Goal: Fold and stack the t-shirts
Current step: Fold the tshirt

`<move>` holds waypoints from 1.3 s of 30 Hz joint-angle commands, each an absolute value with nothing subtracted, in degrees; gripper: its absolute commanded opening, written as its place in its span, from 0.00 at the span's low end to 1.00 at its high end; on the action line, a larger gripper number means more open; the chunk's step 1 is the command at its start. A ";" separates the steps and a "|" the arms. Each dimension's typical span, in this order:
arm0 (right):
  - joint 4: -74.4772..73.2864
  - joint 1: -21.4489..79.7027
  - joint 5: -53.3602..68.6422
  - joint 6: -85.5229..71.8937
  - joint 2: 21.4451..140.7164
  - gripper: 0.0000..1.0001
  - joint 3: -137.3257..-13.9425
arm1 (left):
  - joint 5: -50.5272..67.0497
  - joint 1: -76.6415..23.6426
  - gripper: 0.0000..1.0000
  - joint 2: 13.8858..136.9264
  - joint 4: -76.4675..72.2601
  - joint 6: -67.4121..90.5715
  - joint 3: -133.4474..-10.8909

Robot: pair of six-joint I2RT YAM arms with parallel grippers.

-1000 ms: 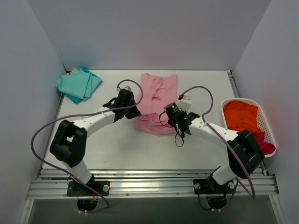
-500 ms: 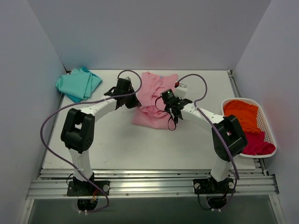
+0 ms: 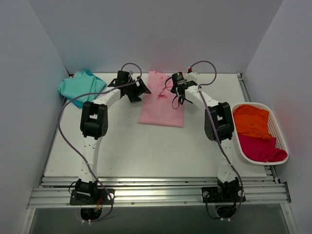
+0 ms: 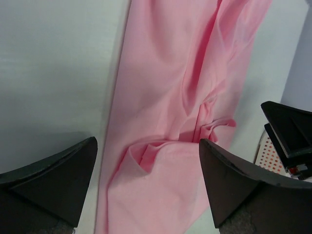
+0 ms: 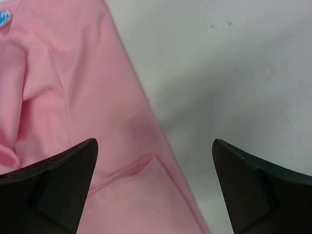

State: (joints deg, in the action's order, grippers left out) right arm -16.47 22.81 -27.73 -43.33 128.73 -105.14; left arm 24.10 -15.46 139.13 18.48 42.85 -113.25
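The light pink t-shirt lies flat in the middle of the table as a long narrow folded strip. My left gripper stands open at its far left edge. In the left wrist view the open jaws straddle a wrinkled pink fold, with nothing held. My right gripper hangs open over the shirt's far right edge. Its wrist view shows the jaws wide apart above the pink cloth and bare table. A teal t-shirt lies folded at the back left.
A white basket at the right edge holds an orange t-shirt and a magenta one. Walls close in the table at the back and both sides. Purple cables loop off both arms.
Both grippers carried the bunched pink cloth toward the back of the table, then opened and let it go. The shirt now lies smooth and narrow instead of heaped.
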 commanded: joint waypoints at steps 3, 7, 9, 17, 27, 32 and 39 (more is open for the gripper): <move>-22.94 21.36 -36.20 -41.49 127.97 1.00 -114.17 | 31.82 -11.52 0.94 140.72 18.90 43.33 -124.62; -22.42 21.44 -37.62 -42.19 120.53 1.00 -108.23 | 30.59 -8.97 0.94 135.72 19.95 40.44 -124.37; -19.70 21.53 -37.09 -43.76 116.91 1.00 -102.95 | 28.05 -7.56 0.94 130.62 20.30 38.68 -119.38; 3.20 21.36 -21.72 -47.72 95.99 0.99 -62.03 | 15.48 -8.26 0.95 105.07 6.28 42.70 -76.33; 18.37 23.55 -14.42 -50.27 84.38 0.92 -38.33 | 13.71 -14.67 0.96 103.00 -14.93 52.82 -50.36; 19.68 23.99 -13.71 -50.27 85.95 0.90 -38.14 | 16.95 -16.44 0.98 110.11 -21.87 56.86 -50.27; 21.71 24.70 -12.40 -50.89 91.74 0.81 -40.16 | 17.67 -17.23 1.00 113.20 -24.26 59.59 -49.75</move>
